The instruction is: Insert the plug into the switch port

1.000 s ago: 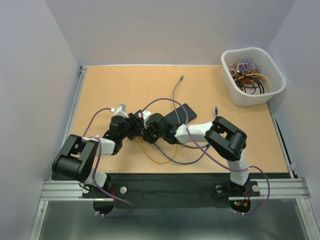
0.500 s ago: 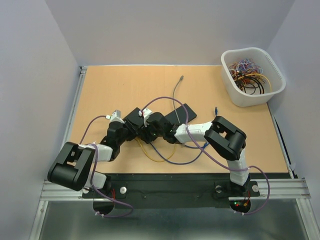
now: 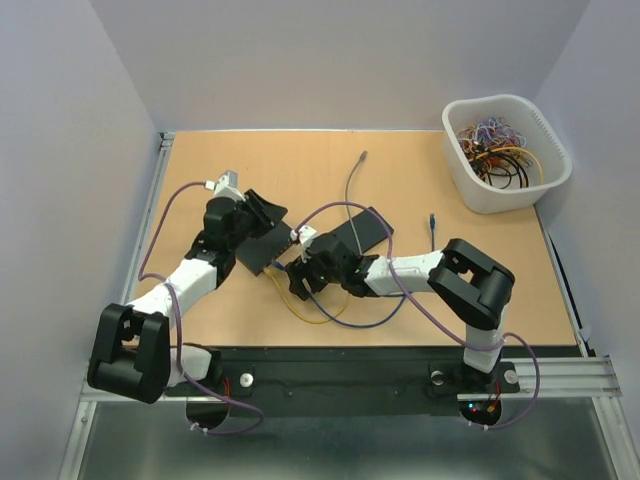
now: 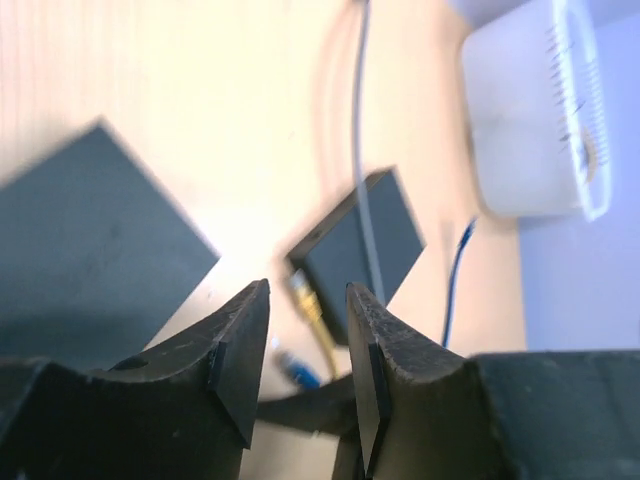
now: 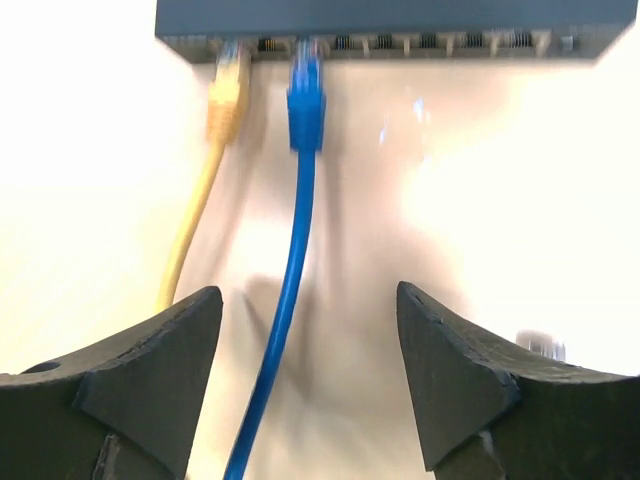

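Note:
The dark switch [image 3: 258, 250] lies left of the table's middle, its port row [image 5: 400, 42] facing my right gripper. A blue plug [image 5: 306, 95] sits in a port, with a yellow plug [image 5: 228, 95] two ports to its left. My right gripper [image 3: 293, 275] stands open a little back from the ports, and the blue cable [image 5: 285, 330] runs loose between its fingers [image 5: 150, 370]. My left gripper [image 3: 265, 212] hovers over the switch's far edge, open with nothing between its fingers [image 4: 235, 360]. In the left wrist view the switch [image 4: 90, 240] is on the left.
A second black box [image 3: 362, 230] lies right of the switch, with a grey cable [image 3: 352, 185] running to it. A loose blue cable end [image 3: 432, 218] lies further right. A white bin [image 3: 480, 195] of cables stands at the back right. Yellow and blue cable loops [image 3: 320, 318] lie near the front edge.
My right gripper has opened and drawn back from the blue plug. My left arm has risen and moved back a little, uncovering the switch.

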Motion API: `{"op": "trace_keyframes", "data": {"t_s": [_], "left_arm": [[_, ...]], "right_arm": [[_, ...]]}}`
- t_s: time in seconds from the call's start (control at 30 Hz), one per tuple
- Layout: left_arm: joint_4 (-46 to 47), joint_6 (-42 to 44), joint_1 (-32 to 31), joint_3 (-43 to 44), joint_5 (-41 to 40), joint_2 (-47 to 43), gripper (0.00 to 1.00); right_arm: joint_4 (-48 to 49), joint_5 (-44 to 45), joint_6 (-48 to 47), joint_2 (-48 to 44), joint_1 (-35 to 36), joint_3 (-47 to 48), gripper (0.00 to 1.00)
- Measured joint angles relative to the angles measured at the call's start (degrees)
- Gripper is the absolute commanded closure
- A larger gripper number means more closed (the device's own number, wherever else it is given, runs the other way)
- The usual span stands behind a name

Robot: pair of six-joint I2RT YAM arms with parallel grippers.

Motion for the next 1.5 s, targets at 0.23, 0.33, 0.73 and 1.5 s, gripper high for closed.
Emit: {"op": "trace_keyframes", "data": {"t_s": [0.23, 0.33, 0.73, 1.5], "left_arm": [[-2.5, 3.0, 6.3, 7.7, 0.6, 0.5, 0.52], [-3.7, 3.8, 10.1, 7.6, 1.3, 3.0, 0.52], [-3.7, 5.1, 12.4, 3.3, 0.8, 4.3, 0.52], [-5.4, 5.7, 5.6, -4.6, 1.8, -12.1, 0.52]], "right_arm": [[-1.8, 2.8, 2.3, -7.4, 0.2, -5.5, 0.18], [-3.0, 6.1, 3.2, -12.5, 0.2, -7.7, 0.14], [-11.0, 20.0, 5.0, -22.5, 0.1, -8.8, 0.2], [-17.1, 18.6, 13.8, -21.5, -18.7, -10.6, 0.34]]}}
